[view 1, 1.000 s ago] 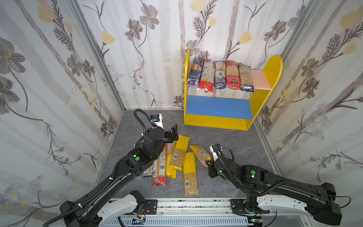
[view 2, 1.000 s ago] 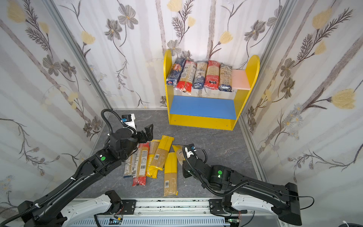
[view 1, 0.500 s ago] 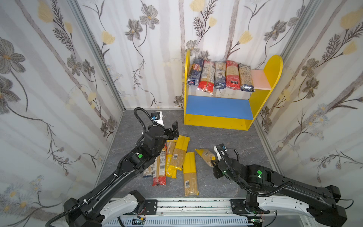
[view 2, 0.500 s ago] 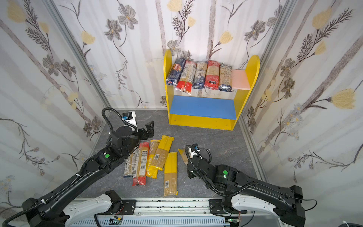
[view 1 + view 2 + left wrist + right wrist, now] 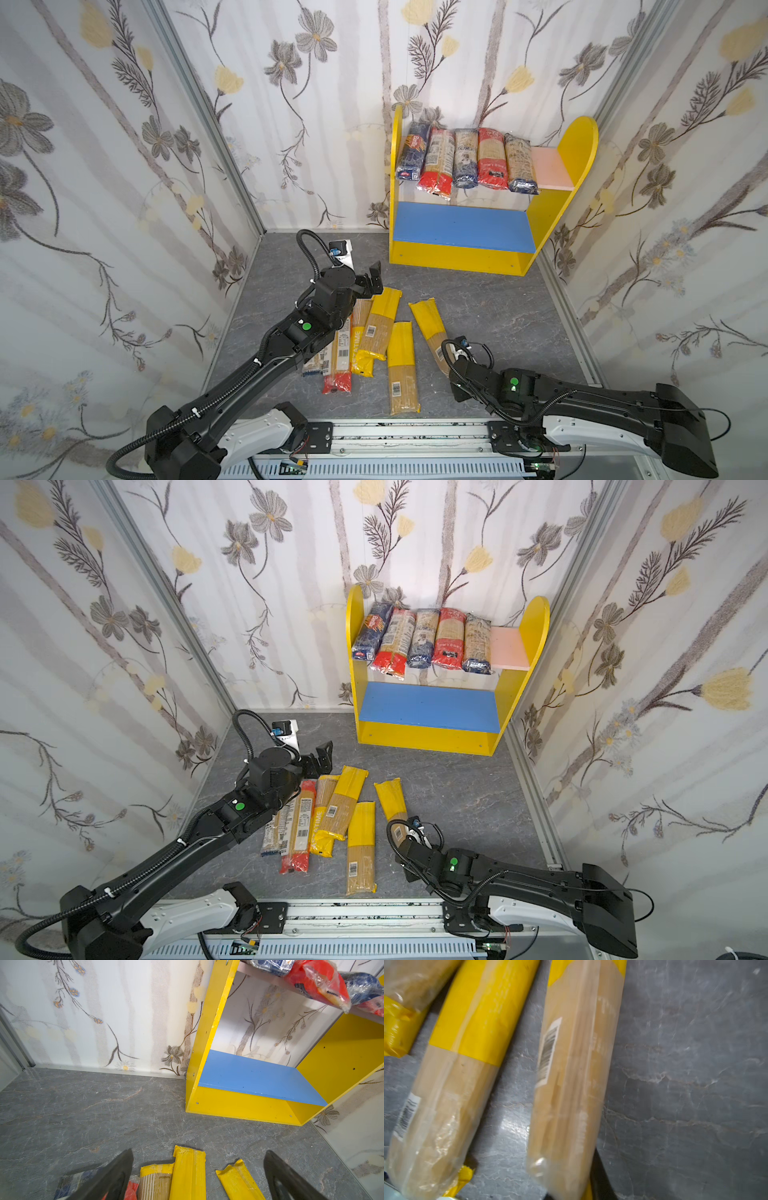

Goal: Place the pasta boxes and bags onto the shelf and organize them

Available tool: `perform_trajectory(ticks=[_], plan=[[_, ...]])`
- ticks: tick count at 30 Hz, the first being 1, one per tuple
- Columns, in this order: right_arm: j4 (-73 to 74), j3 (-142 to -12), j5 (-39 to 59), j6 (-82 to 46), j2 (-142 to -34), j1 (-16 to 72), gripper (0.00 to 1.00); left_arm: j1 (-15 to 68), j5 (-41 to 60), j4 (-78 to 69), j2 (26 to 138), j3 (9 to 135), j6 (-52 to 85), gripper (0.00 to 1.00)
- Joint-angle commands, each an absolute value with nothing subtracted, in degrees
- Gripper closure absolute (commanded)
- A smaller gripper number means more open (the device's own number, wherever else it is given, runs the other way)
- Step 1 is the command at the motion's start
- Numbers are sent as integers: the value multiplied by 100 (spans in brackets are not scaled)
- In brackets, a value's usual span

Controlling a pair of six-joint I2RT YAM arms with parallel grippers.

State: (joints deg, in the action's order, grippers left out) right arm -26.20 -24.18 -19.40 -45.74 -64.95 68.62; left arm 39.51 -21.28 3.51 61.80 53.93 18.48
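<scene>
Several pasta packets (image 5: pixel 465 162) lie side by side on the shelf's (image 5: pixel 461 253) pink upper board; its blue lower board (image 5: pixel 461 224) is bare. More packets lie in a pile (image 5: pixel 365 336) on the grey floor. My left gripper (image 5: pixel 370 282) hovers open above the pile's far end, its fingers (image 5: pixel 116 1169) wide apart over yellow packet ends (image 5: pixel 189 1169). A yellow-ended packet (image 5: pixel 428 320) lies apart at the right of the pile. Its near end sits between my right gripper's (image 5: pixel 571 1192) jaws, one dark finger (image 5: pixel 600 1178) against its side (image 5: pixel 571 1084); the grip is unclear.
Flowered walls enclose the floor on three sides. The pink board has a bare strip (image 5: pixel 548 170) at its right end. A metal rail (image 5: pixel 415 432) runs along the near edge. Bare floor (image 5: pixel 498 316) lies between the packets and the shelf.
My right arm has drawn back toward the near edge, taking the yellow-ended packet away from the pile; it now lies flat. My left gripper has shifted slightly toward the shelf.
</scene>
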Motion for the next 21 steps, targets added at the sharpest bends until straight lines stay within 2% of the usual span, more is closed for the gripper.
perform_trajectory(ticks=[1, 3, 6, 12, 19, 20, 21], plan=[[-2014, -2357, -1896, -4717, -6688, 6826, 57, 3903, -2105, 114, 6144, 5317, 1886, 0], [-1883, -2351, -1870, -4635, -6836, 6769, 49, 3868, -2077, 101, 6124, 5282, 1890, 0], [-1707, -2361, -1796, -4550, -6992, 6685, 30, 3849, -2044, 97, 6078, 5248, 1890, 0], [-1433, -2415, -1865, -4450, -7243, 6630, 20, 3823, -2062, 88, 5934, 5198, 1876, 0], [-1259, -2829, -1943, -4102, -8074, 6299, 20, 3815, -2121, 88, 5762, 5154, 1881, 0], [-1236, -2887, -1882, -4065, -8232, 6272, 22, 3823, -2136, 88, 5740, 5146, 1889, 0], [-1197, -2956, -1754, -3967, -8392, 6258, 33, 3823, -2159, 92, 5723, 5142, 1882, 0]])
